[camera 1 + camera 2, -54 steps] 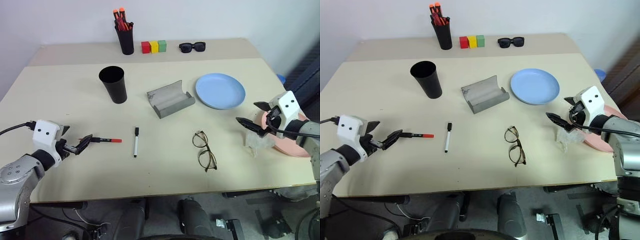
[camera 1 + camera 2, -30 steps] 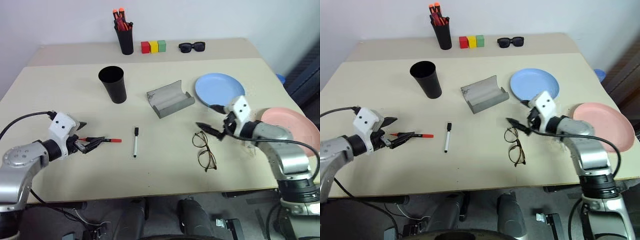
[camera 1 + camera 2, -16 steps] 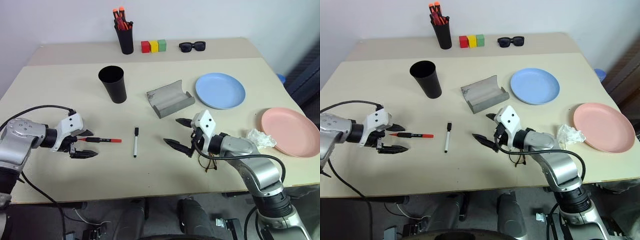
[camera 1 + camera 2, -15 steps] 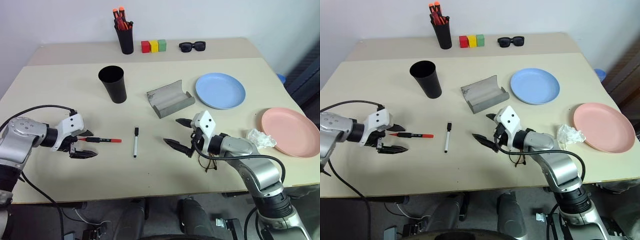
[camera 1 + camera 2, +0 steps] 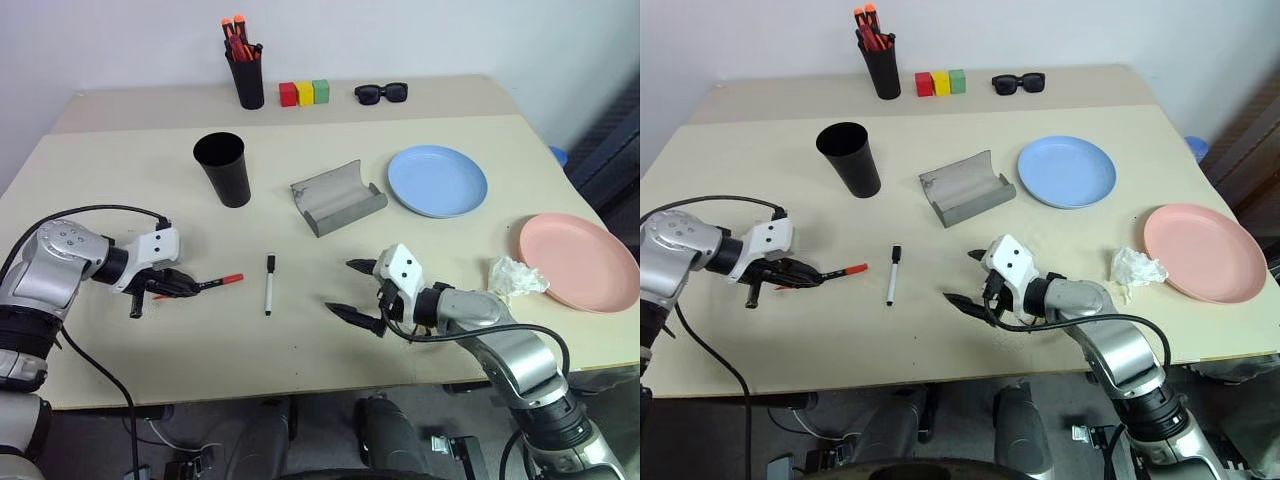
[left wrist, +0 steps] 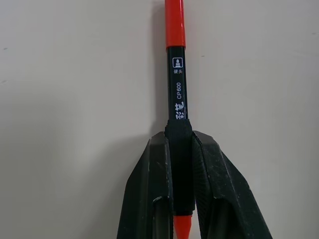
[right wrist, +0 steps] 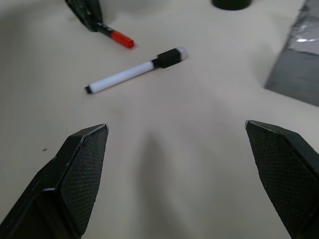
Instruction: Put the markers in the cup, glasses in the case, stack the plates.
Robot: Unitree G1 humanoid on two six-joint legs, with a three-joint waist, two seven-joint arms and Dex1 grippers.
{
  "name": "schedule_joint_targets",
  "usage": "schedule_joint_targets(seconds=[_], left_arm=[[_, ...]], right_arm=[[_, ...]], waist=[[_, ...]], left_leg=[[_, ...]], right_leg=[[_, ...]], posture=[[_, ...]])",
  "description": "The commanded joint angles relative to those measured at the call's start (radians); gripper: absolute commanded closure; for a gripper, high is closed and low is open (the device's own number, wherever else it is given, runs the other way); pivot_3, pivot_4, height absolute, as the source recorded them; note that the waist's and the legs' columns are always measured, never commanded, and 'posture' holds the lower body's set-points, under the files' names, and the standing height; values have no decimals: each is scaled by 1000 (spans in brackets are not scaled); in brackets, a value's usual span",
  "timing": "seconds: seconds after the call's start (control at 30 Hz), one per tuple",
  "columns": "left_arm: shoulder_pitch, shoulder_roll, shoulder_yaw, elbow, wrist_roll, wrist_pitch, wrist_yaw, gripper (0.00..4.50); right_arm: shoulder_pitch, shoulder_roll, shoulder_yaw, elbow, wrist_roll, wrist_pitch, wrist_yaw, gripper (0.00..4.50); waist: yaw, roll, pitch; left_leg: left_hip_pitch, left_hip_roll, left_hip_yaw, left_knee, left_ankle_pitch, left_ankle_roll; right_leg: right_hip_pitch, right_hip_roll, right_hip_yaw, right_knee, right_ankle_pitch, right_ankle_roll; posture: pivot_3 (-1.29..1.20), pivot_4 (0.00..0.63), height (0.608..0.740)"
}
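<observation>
Beige table (image 5: 120,180) top with everything spread across it. Far left, the left gripper (image 5: 180,286) has its two black fingers clamped snug on the black body of the red-capped marker (image 5: 215,283), red cap poking out toward the middle of the table; the left wrist view shows the pen squeezed right between the pads. Behind that, further up the table, the black cup (image 5: 222,169) stands upright, and back by the wall there's a pen holder (image 5: 247,72) with orange-capped pens.

Moving right, the white marker (image 5: 268,284) lies flat on the table, pointing roughly front to back, just beside the red cap but not touching it. The grey case (image 5: 338,198) lies open behind it, near the table's middle. Colored blocks (image 5: 306,93) and sunglasses (image 5: 382,93) sit at the back edge.

Next up, the right gripper (image 5: 352,290) hovers low over the table right of the white marker, fingers spread wide with nothing between them. I can't make out the wire glasses; the arm covers that area.

Right side: blue plate (image 5: 437,181) behind, pink plate (image 5: 577,262) near the right edge, well apart, not stacked. A crumpled clear wrapper (image 5: 517,277) is just beside the pink one.
</observation>
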Motion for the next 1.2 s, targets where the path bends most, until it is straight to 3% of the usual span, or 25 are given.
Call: schedule_joint_targets(seconds=[0.03, 0.13, 0.23, 0.33, 0.43, 0.6, 0.73, 0.87, 1.2], left_arm=[[42, 14, 12, -31, 11, -13, 5, 4462], [83, 26, 84, -95, -54, 64, 13, 4462], [105, 7, 234, -235, -256, 265, 18, 4462], [67, -79, 375, -363, -417, 401, 156, 4462], [-24, -207, 447, -413, -459, 440, 372, 4462], [-234, -478, 455, -362, -294, 295, 861, 4462], [-316, -595, 413, -205, -109, 71, 1130, 4462], [-372, -674, 384, -56, -43, -92, 1230, 4462], [-387, -699, 380, 182, 28, -310, 1347, 4462]], right_arm=[[-8, 5, 5, -43, -3, -17, 0, 0], [-15, 8, 8, -37, -6, -19, -2, 0], [-16, 8, 5, -39, -6, -19, -1, 0], [-29, 17, 3, -32, -10, -23, -7, 0], [-52, 36, -3, -20, -17, -32, -23, 0], [-128, 102, -41, 30, -46, -79, -100, 0], [-233, 205, -101, 139, -111, -143, -263, 0], [-297, 276, -125, 197, -124, -169, -327, 0], [-313, 330, -105, 210, -149, -200, -333, 0]], waist=[[0, 0, 0], [-2, 0, 0], [-2, -1, 1], [8, -3, 1], [8, -3, 1], [6, -5, 1], [-1, -5, 1], [5, -5, 1], [0, -5, 1]], left_leg=[[0, 0, 0, 0, 0, 0], [0, 0, 0, 0, 0, 0], [0, 1, -1, 0, 0, 0], [-1, 2, -4, 2, 0, 0], [0, 1, -5, 4, 0, 0], [1, -1, -4, 5, 0, -1], [1, -4, -1, 5, 1, -1], [1, -4, -1, 4, 2, -3], [1, -5, 0, 5, 2, -2]], right_leg=[[0, 0, 0, 0, 0, 0], [0, 0, 0, 0, 0, 0], [0, 0, 0, 0, 0, 0], [1, 1, -2, 0, 0, -1], [3, 0, -3, 0, 0, 0], [4, 1, -3, 2, 3, 6], [1, 1, 0, 8, 4, 6], [-3, 1, 0, 13, 3, 6], [-4, 1, 0, 14, 3, 6]], posture=[[0, 150, 740], [0, 150, 740], [0, 150, 740], [0, 150, 740], [0, 150, 740], [0, 150, 740], [0, 150, 740], [0, 150, 740], [0, 150, 740]])
